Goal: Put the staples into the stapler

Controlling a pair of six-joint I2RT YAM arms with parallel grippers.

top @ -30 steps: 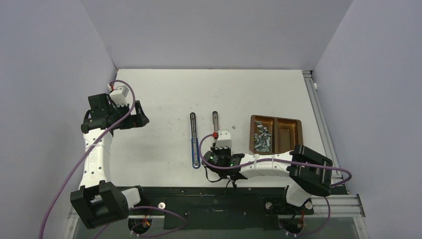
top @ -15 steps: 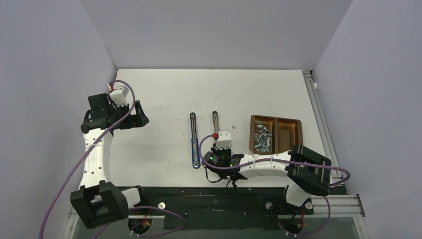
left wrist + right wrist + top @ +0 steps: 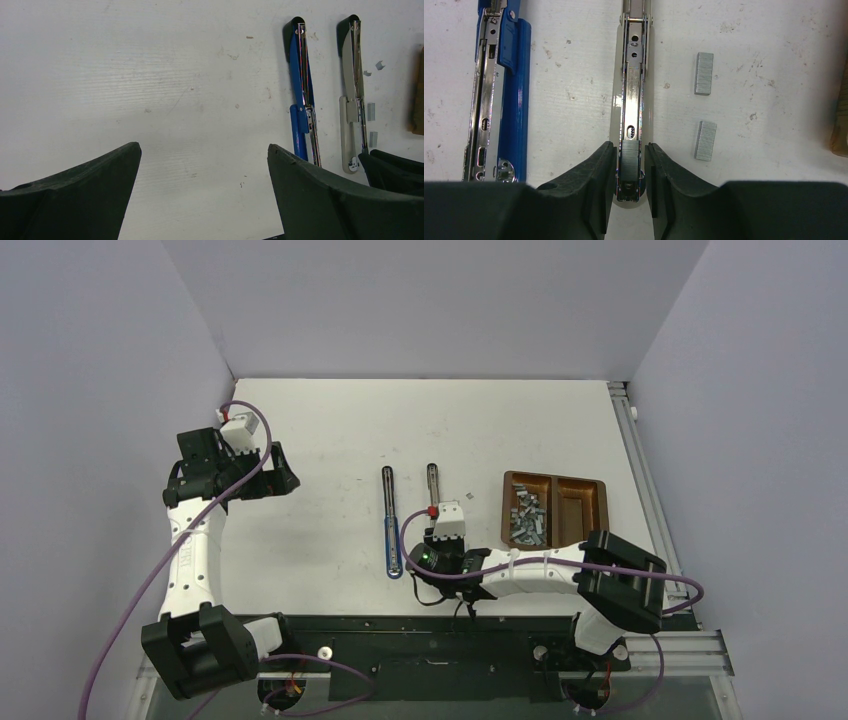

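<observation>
Hardly anything has shifted in the last second; only the right arm's elbow has crept slightly inward. The right gripper [image 3: 630,150] sits at the 6 o'clock end of the opened grey stapler [image 3: 634,75], fingers drawn close on either side of a staple strip [image 3: 630,156] lying in the magazine. Whether they pinch it or merely flank the rail, I cannot tell. Two loose strips [image 3: 704,73] lie at its 3 o'clock, with the staples [image 3: 527,518] (the main pile) in the tray [image 3: 555,476] beyond. The left gripper [image 3: 203,146] hangs spread wide at 9 o'clock. To my eye, loading is nearly done and closing the stapler remains.
</observation>
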